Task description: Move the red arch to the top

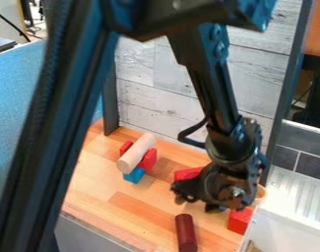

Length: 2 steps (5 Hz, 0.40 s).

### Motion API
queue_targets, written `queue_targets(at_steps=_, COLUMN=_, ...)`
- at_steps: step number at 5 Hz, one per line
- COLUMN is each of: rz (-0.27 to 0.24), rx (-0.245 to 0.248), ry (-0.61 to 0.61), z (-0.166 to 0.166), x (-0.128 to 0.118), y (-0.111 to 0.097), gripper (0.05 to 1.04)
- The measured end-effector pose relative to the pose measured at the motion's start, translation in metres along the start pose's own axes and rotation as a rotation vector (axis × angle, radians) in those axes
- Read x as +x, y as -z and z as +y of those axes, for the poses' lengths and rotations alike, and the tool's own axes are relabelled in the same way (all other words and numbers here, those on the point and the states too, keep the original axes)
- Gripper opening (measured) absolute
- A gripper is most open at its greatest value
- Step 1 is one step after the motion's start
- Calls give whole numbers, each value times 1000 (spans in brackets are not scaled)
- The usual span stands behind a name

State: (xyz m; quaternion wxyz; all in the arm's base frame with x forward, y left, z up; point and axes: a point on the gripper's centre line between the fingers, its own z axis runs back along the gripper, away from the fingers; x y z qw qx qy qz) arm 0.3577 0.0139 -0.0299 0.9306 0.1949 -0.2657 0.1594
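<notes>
1. While the gripper [198, 203] is hanging right of centre, it is open.
2. Behind it, a red block [187, 173] is lying partly hidden, possibly the arch.
3. Left of centre, red pieces [148, 160] are flanking a pale cylinder [136, 153].

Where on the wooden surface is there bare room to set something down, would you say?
The widest bare patch of the wooden surface lies between the block stack, the front edge and the dark red cylinder. A narrower one separates the stack from the red block beside the gripper. It is crowded toward the right, around the gripper and the right-hand red block.
</notes>
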Motion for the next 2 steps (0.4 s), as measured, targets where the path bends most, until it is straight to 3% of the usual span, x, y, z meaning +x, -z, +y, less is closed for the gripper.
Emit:
queue_targets(at_steps=1, rz=90, rx=-119, ry=132, z=11, x=27, y=-23, gripper=1003)
queue_targets(at_steps=2, rz=196, rx=-266, ry=297, z=16, x=43, y=-27, gripper=1000)
